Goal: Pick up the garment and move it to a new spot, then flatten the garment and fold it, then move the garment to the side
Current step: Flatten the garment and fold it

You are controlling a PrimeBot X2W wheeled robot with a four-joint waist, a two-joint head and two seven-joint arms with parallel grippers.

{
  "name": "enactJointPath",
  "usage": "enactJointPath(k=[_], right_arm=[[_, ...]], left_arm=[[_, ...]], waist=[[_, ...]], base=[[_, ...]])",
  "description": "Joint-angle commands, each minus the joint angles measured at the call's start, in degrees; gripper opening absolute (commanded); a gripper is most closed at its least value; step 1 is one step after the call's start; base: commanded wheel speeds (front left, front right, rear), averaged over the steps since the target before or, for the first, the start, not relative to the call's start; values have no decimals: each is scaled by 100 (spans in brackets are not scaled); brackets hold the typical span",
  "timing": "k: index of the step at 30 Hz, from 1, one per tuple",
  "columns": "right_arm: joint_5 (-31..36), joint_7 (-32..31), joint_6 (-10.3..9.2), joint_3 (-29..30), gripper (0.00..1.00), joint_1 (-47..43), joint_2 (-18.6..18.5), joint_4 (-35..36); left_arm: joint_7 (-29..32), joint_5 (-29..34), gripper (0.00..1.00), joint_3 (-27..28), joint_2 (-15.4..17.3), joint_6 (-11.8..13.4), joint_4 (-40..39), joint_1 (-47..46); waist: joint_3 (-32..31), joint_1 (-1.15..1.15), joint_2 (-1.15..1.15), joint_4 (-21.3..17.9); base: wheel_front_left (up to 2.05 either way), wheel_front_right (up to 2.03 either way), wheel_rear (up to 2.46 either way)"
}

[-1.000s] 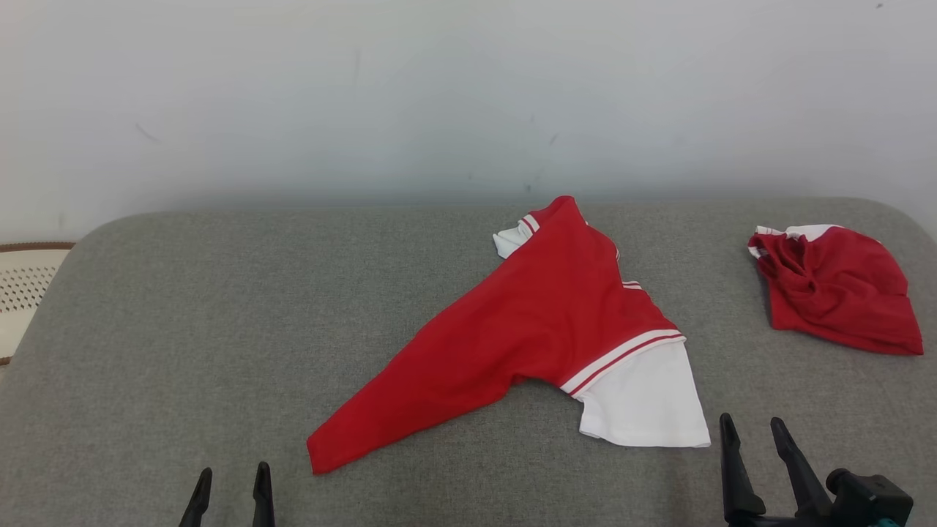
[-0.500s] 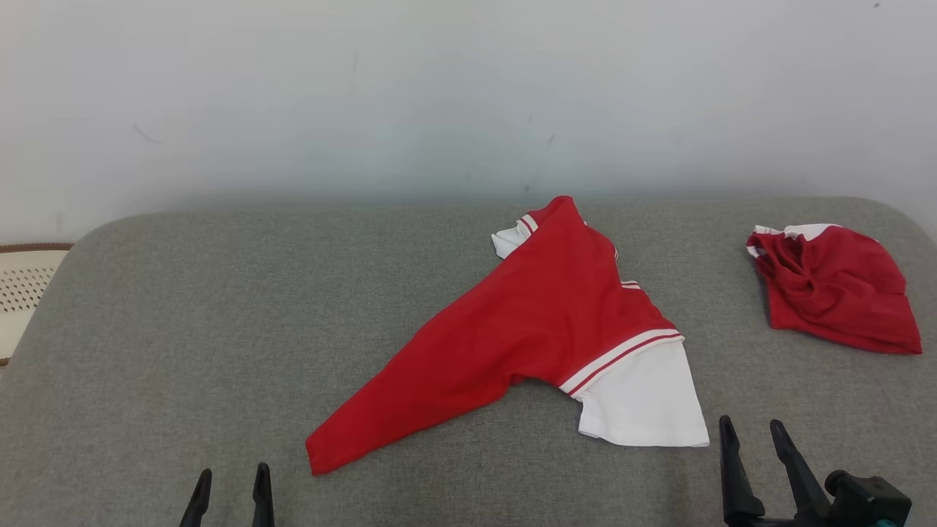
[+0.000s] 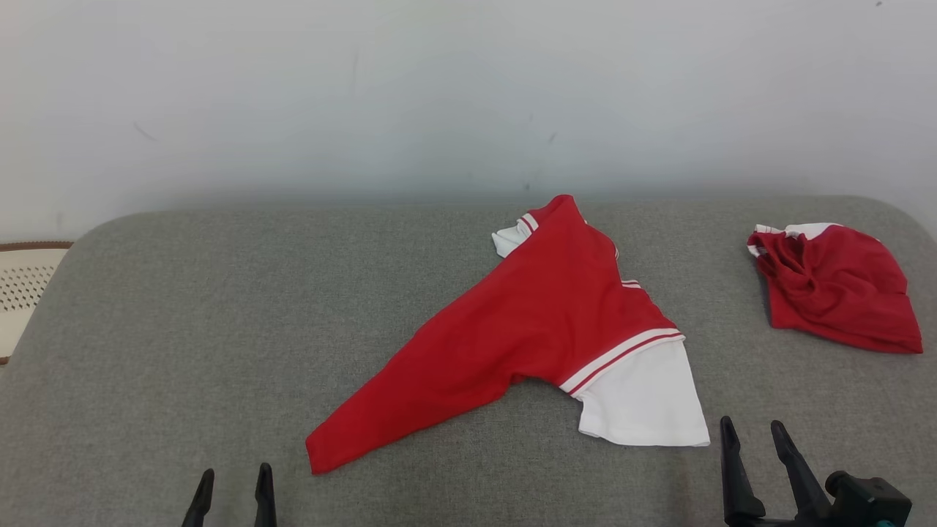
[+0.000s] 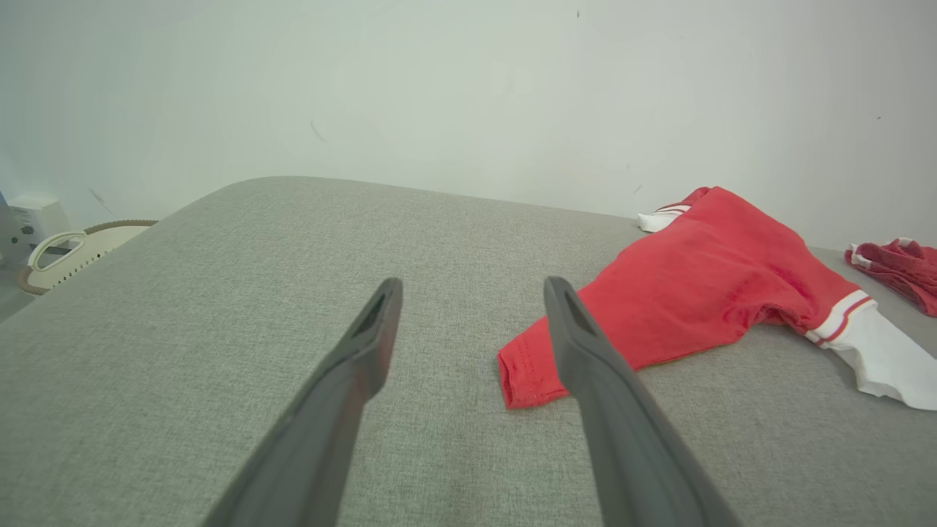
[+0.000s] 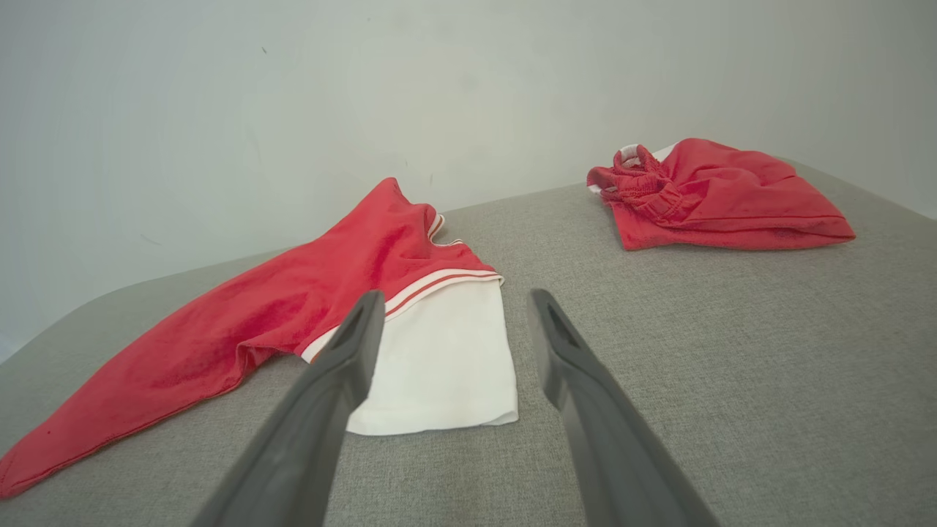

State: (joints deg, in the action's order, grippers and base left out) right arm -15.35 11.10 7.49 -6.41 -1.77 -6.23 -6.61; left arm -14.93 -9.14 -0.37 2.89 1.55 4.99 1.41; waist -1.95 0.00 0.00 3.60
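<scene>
Garment point(image 3: 542, 329) sprawled just ahead of left hand point(image 3: 235, 470) and right hand point(image 3: 749, 421), both gaping wide and empty; risk of pinching one thin layer only, or grabbing far red bundle point(image 3: 838, 293) beyond right hand instead.

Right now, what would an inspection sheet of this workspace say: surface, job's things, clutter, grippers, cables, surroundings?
Surface: grey fabric pad, rounded corners.
Job's things: red and white garment lying loosely spread, creased, middle of pad.
Clutter: second red garment, bunched, far right, apart from the first.
Grippers: left gripper and right gripper both open, holding nothing, near edge.
Cables: nothing seen.
Surroundings: pale wall behind; cream perforated basket at left.
</scene>
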Motion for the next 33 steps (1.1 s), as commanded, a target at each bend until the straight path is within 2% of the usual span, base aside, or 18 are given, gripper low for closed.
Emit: enactJointPath(k=[1, 9, 16, 24, 33], right_arm=[[17, 25, 0, 8, 100, 12, -3, -22], [-14, -53, 0, 13, 100, 135, -98, -233], [-72, -81, 0, -174, 100, 532, -267, -719], [-203, 50, 0, -480, 100, 1231, -376, -1526], [-356, 255, 0, -976, 100, 2128, -388, -2869]], left_arm=[[-18, -60, 100, -15, 2, -29, 2, 43], [-18, -149, 100, -308, 4, -200, 469, -191], [-18, -423, 100, -518, 5, -394, 1278, -583], [-18, -435, 100, -517, 2, -528, 2014, -1136], [-19, -432, 100, -595, 4, -637, 2671, -1751]], waist=[[3, 0, 0, -3], [66, 0, 0, -13], [221, 0, 0, -90], [523, 0, 0, -174], [876, 0, 0, -214]], base=[[0, 0, 0], [0, 0, 0], [0, 0, 0], [0, 0, 0], [0, 0, 0]])
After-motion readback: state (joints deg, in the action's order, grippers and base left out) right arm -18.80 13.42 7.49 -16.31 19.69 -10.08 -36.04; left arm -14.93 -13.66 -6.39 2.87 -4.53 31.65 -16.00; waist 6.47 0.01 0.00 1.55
